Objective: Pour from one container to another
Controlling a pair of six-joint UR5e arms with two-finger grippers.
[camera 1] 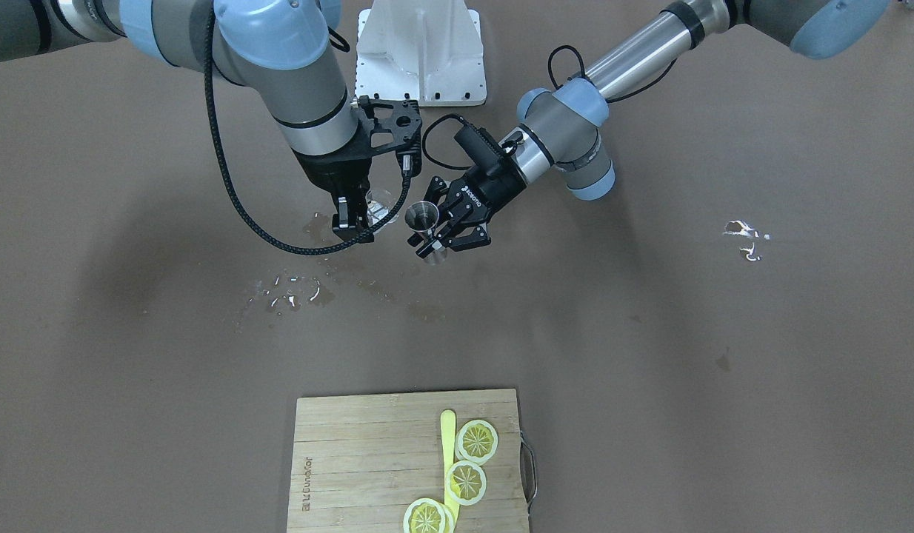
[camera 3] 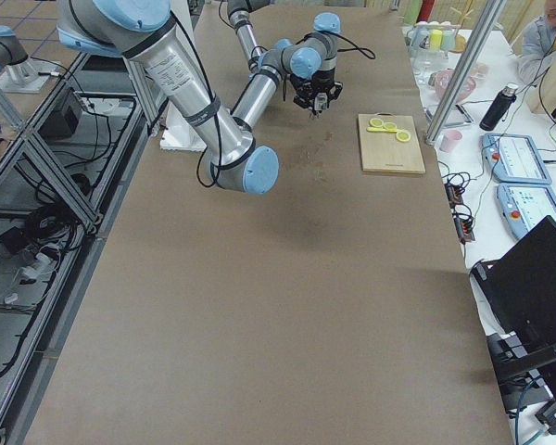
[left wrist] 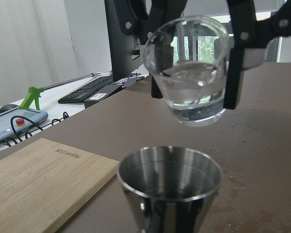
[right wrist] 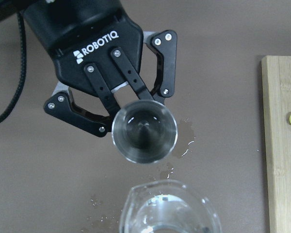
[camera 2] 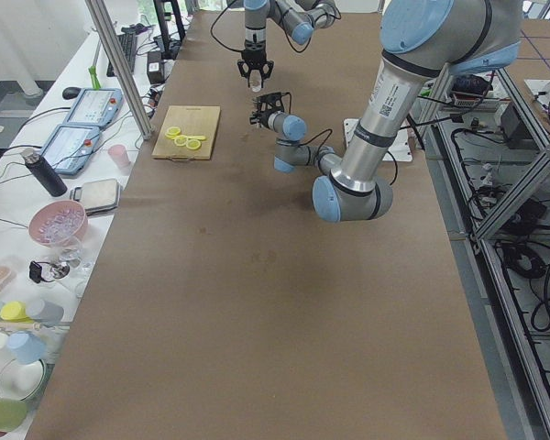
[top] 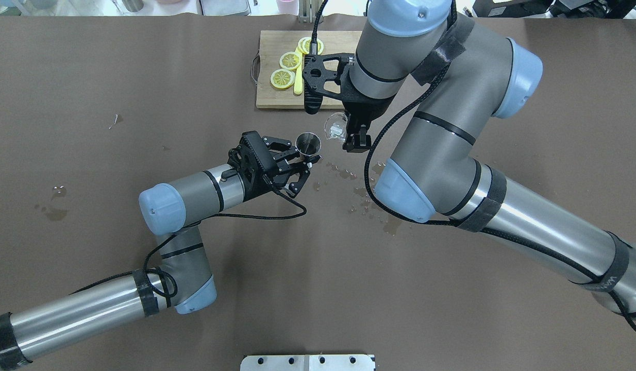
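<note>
Mid-table, the left gripper, reaching in nearly level on its bent arm, is clamped on the waist of the steel jigger, upright with its mouth up, while just right and higher the downward-pointing right gripper pinches the clear glass, tilted mouth-first toward the jigger, liquid inside.
</note>
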